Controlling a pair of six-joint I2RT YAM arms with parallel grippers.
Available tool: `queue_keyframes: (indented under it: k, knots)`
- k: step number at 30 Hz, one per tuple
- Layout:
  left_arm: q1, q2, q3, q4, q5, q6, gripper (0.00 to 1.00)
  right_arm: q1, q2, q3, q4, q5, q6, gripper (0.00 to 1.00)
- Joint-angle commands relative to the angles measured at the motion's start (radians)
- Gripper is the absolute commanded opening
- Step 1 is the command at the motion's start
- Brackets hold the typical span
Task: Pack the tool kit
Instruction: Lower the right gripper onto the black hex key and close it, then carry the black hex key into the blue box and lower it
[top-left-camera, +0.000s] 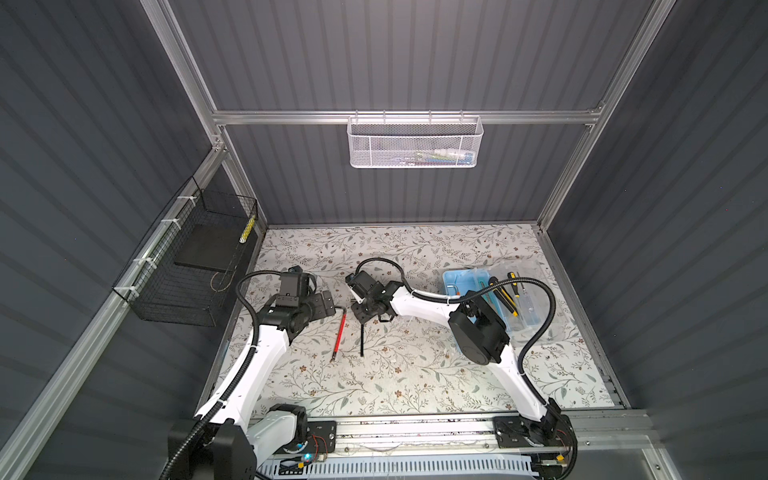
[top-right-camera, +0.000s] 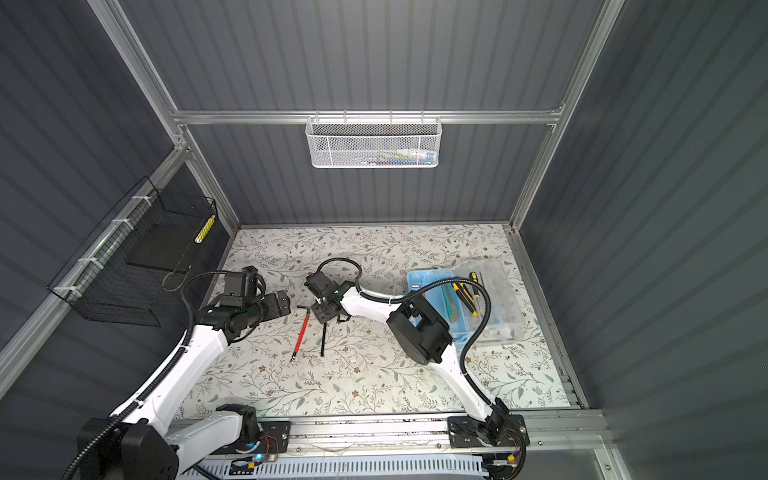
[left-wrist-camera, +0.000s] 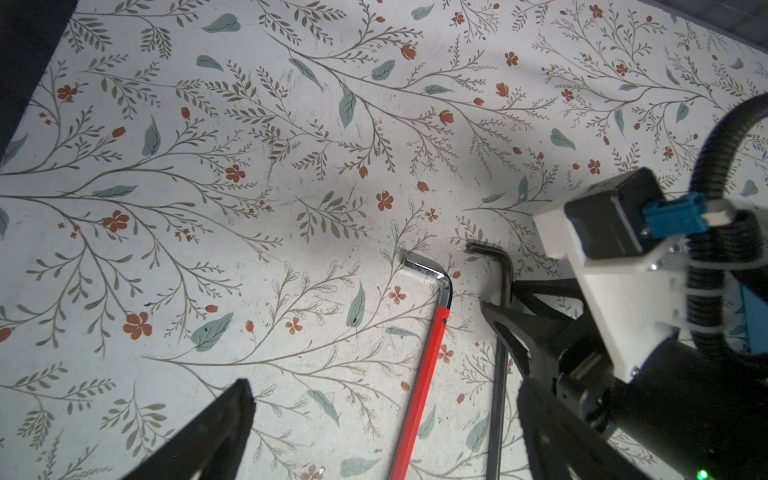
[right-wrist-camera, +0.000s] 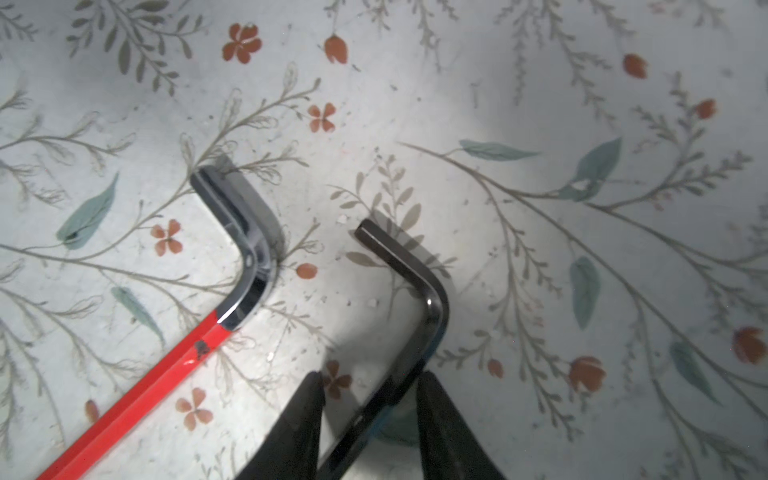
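Straddling the black hex key (right-wrist-camera: 419, 299), the right gripper (right-wrist-camera: 370, 399) stands partly open, 1 fingertip on each side of the long shank just below the bend — whether the pads already touch the steel cannot be told. That shank runs back between the fingers toward the wrist, with the short leg pointing ahead of the claw, so the squeeze falls across the narrow width, as I judge it should. Just beside it, outside the jaws, lies the red-handled hex key (right-wrist-camera: 174, 370), nearly parallel. The left gripper (top-left-camera: 328, 305) hangs wide open and empty near the red key's bent end, so it is the free arm for that one.

Behind the right arm's elbow, well apart from the claw, sits the tool kit (top-left-camera: 459, 280), its clear lid (top-left-camera: 536, 291) thrown open. Inside are 2 yellow-and-black handled tools (top-left-camera: 505, 293) and some smaller pieces too unclear to name. A white mesh basket (top-left-camera: 415, 143) hangs on the back rail — a few small items inside.
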Motion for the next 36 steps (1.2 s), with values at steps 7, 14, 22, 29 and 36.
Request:
queue_keyframes:
  k: [7, 14, 22, 29, 36]
  knots:
    - [0.008, -0.048, -0.003, -0.003, 0.022, 0.006, 0.99, -0.004, 0.021, -0.006, -0.072, -0.149, -0.105, 0.57]
    - [0.008, -0.056, -0.014, 0.006, 0.008, 0.005, 0.99, 0.007, -0.039, -0.028, -0.165, -0.067, 0.027, 0.61]
    - [0.008, -0.044, -0.013, 0.01, 0.011, 0.002, 0.99, 0.047, -0.031, -0.033, -0.274, -0.009, 0.084, 0.62]
    - [0.008, -0.032, -0.006, 0.011, 0.012, 0.004, 0.99, 0.038, -0.037, -0.054, -0.34, 0.107, 0.012, 0.6]
    - [0.008, -0.023, 0.0, 0.012, 0.018, 0.004, 0.99, 0.005, -0.084, -0.138, -0.295, 0.169, -0.056, 0.57]
